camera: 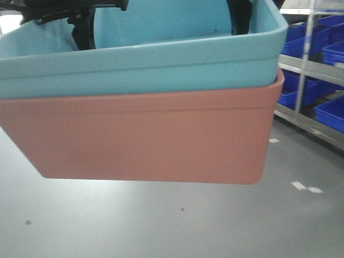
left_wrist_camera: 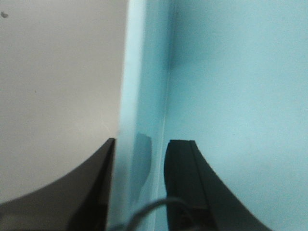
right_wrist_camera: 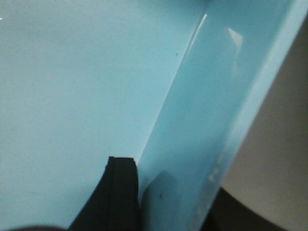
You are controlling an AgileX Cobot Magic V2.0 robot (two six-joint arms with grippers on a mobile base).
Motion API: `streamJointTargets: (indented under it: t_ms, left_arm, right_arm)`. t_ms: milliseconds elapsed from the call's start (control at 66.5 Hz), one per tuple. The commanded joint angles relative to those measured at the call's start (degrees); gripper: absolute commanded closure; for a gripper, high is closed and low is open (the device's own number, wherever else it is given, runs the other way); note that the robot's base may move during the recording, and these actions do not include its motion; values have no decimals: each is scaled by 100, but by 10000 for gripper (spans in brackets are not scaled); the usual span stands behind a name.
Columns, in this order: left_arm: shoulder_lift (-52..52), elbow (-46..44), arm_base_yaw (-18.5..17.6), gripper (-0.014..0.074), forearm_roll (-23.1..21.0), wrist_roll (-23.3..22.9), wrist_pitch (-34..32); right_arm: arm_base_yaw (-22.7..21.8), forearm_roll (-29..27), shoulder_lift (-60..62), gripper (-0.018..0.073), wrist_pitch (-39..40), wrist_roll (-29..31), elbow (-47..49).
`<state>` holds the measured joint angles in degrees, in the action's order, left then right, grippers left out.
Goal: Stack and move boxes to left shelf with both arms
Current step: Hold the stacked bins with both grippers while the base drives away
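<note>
The light blue box sits nested inside the salmon pink box, and the stack hangs in the air above the floor, tilted slightly. My left gripper is shut on the blue box's left wall, one finger outside and one inside. My right gripper is shut on the right wall of the blue box in the same way. In the front view only black parts of the left arm and the right arm show above the rim. The left shelf is out of view.
A steel rack holding dark blue bins stands at the right. Grey floor lies below the stack, with white tape marks near the rack.
</note>
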<state>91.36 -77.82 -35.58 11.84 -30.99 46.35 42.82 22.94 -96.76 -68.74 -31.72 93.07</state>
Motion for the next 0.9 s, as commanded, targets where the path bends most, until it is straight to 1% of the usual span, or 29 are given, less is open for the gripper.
streamJointTargets:
  t_ms: [0, 887]
  left_arm:
    - [-331, -331, -333, 606, -628, 250, -1356]
    - [-331, -331, -333, 606, -628, 250, -1356]
  right_arm:
    - [148, -400, 210, 505, 1586, 163, 270]
    - [144, -400, 210, 505, 1584, 163, 270]
